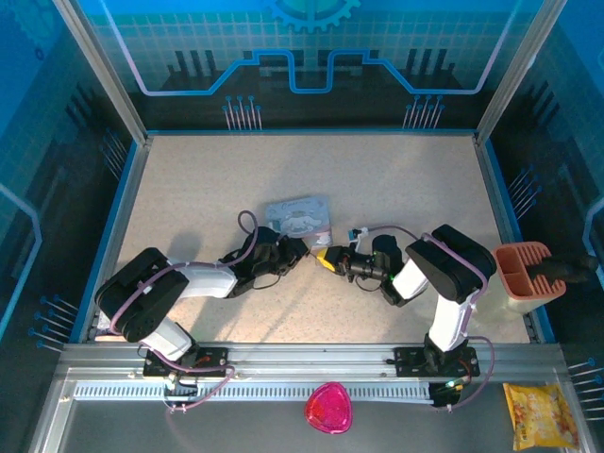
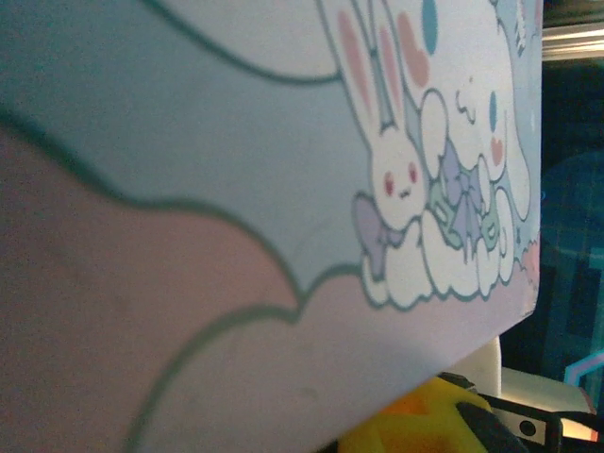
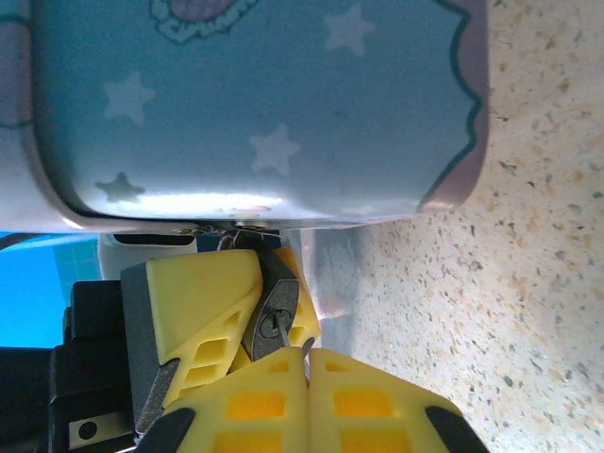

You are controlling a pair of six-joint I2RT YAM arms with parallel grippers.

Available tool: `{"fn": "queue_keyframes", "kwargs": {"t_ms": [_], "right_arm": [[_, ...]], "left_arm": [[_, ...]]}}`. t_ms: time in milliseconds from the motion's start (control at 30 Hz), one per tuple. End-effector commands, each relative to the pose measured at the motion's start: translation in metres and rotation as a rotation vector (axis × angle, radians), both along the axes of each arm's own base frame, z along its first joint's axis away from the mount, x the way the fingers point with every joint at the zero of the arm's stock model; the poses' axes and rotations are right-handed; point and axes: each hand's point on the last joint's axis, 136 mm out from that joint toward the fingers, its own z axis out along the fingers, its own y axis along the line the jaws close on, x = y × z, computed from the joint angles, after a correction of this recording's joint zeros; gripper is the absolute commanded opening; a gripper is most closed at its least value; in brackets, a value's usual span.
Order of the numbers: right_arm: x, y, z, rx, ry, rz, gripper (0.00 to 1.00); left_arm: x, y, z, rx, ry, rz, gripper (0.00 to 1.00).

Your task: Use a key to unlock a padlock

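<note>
Left gripper [image 1: 300,250] is pinching the padlock [image 3: 274,316] steady by the tin [image 3: 255,104], letting right gripper [image 3: 309,366], clamped on the key [image 3: 294,338], probe its keyhole.

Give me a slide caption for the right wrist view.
Right claw pinches the key at the padlock keyhole; left claw grips the padlock by the starry tin.

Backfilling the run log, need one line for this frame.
left pincer: shut on padlock | right pincer: shut on key | key tip against padlock | padlock at tin edge
</note>
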Motion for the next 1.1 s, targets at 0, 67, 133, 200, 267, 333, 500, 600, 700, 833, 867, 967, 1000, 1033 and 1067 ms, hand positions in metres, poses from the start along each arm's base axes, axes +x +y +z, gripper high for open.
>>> {"fn": "queue_keyframes", "kwargs": {"t_ms": [0,67,133,200,267,333,500,600,700,833,867,967,1000,1033,1067], "right_arm": [[0.009,0.017,0.032,0.063,-0.095,0.003,0.00],[0.009,0.017,0.032,0.065,-0.089,-0.001,0.00],[0.010,0.016,0.032,0.067,-0.079,-0.012,0.00],[0.013,0.012,0.031,0.072,-0.067,-0.027,0.00],[0.016,0.008,0.031,0.079,-0.062,-0.041,0.00],[0.021,0.001,0.030,0.085,-0.054,-0.060,0.00],[0.029,-0.012,0.026,0.069,-0.042,-0.094,0.00],[0.031,-0.019,0.023,0.049,-0.039,-0.110,0.00],[0.032,-0.020,0.022,0.029,-0.039,-0.110,0.00],[0.032,-0.016,0.025,0.009,-0.053,-0.098,0.00],[0.032,-0.015,0.026,0.008,-0.057,-0.095,0.00],[0.030,-0.006,0.030,0.008,-0.070,-0.075,0.00],[0.030,-0.003,0.031,0.009,-0.072,-0.069,0.00],[0.029,0.000,0.031,0.009,-0.073,-0.064,0.00],[0.029,0.002,0.032,0.011,-0.076,-0.064,0.00]], "left_arm": [[-0.016,-0.058,0.069,-0.219,-0.110,-0.187,0.05],[-0.015,-0.060,0.071,-0.226,-0.116,-0.190,0.05],[-0.016,-0.063,0.073,-0.238,-0.122,-0.197,0.05],[-0.017,-0.065,0.076,-0.244,-0.129,-0.208,0.04],[-0.019,-0.067,0.076,-0.244,-0.132,-0.219,0.03],[-0.022,-0.069,0.076,-0.244,-0.135,-0.232,0.03],[-0.026,-0.071,0.079,-0.252,-0.142,-0.245,0.01],[-0.028,-0.070,0.079,-0.245,-0.145,-0.243,0.01],[-0.028,-0.069,0.080,-0.244,-0.147,-0.243,0.01],[-0.028,-0.071,0.084,-0.250,-0.154,-0.248,0.01],[-0.028,-0.072,0.085,-0.252,-0.157,-0.249,0.00],[-0.027,-0.074,0.088,-0.258,-0.164,-0.251,0.00],[-0.027,-0.075,0.089,-0.262,-0.168,-0.252,0.00],[-0.026,-0.075,0.091,-0.266,-0.171,-0.250,0.01],[-0.026,-0.076,0.092,-0.269,-0.173,-0.254,0.01]]}}
